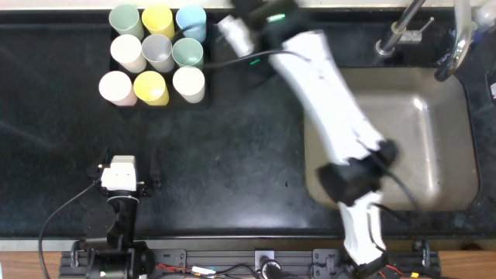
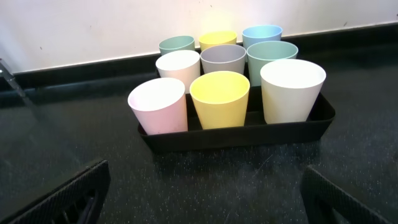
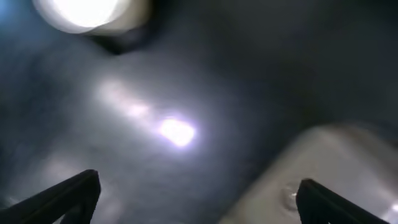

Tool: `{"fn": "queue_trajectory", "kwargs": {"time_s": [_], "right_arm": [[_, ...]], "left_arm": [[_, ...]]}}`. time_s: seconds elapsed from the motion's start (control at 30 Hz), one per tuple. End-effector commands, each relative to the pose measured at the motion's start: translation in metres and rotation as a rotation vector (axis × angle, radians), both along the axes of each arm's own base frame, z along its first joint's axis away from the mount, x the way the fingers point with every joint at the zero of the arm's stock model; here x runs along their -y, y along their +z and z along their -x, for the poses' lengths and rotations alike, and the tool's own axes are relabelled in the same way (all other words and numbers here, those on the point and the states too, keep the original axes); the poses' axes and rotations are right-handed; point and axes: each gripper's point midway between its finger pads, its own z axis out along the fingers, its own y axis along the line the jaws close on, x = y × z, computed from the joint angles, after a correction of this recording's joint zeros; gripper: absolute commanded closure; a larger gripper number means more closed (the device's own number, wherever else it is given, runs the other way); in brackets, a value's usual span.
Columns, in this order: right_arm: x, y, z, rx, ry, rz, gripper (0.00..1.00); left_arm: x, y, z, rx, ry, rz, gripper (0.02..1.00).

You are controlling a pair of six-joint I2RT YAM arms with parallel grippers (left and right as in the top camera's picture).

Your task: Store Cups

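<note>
Nine cups (image 2: 219, 102) upright in black tray (image 2: 236, 138) on dark surface (image 2: 74, 137), left hand (image 2: 202, 190) wide, empty, facing tray, right hand (image 3: 198, 193) wide, empty, above surface beside sink (image 3: 336, 165)

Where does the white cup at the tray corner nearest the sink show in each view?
Top view: white cup, upper left, right end of the lowest row.
Left wrist view: right of centre, the tray's near row.
Right wrist view: cannot tell; a blurred bright shape may be a cup.
Landmark: the yellow cup beside it.
</note>
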Motion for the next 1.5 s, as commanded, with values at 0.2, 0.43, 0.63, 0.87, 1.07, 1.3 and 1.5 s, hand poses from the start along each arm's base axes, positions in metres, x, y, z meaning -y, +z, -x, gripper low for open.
{"fn": "queue_trajectory", "kwargs": {"time_s": [0.2, 0.43, 0.63, 0.87, 1.07, 1.3, 1.5], "right_arm": [[0.16, -0.038, 0.075, -0.081, -0.535, 0.017, 0.003], [0.247, -0.069, 0.098, 0.466, -0.779, -0.132, 0.003], [0.262, -0.052, 0.106, 0.757, -0.559, 0.066, 0.003], [0.25, -0.007, 0.107, 1.173, -0.516, -0.062, 0.005], [0.241, 0.009, 0.126, 1.462, -0.459, -0.152, 0.003], [0.236, -0.015, 0.129, 1.447, -0.441, -0.164, 0.003], [0.228, -0.057, 0.127, 1.274, -0.427, -0.152, 0.005]], "left_arm": [[0.004, 0.001, 0.001, 0.005, -0.025, -0.012, 0.018], [0.004, 0.001, 0.001, 0.005, -0.025, -0.012, 0.018], [0.004, 0.001, 0.001, 0.005, -0.025, -0.012, 0.018], [0.004, 0.001, 0.001, 0.005, -0.025, -0.012, 0.018], [0.004, 0.001, 0.001, 0.005, -0.025, -0.012, 0.018], [0.004, 0.001, 0.001, 0.005, -0.025, -0.012, 0.018], [0.004, 0.001, 0.001, 0.005, -0.025, -0.012, 0.018]]}}
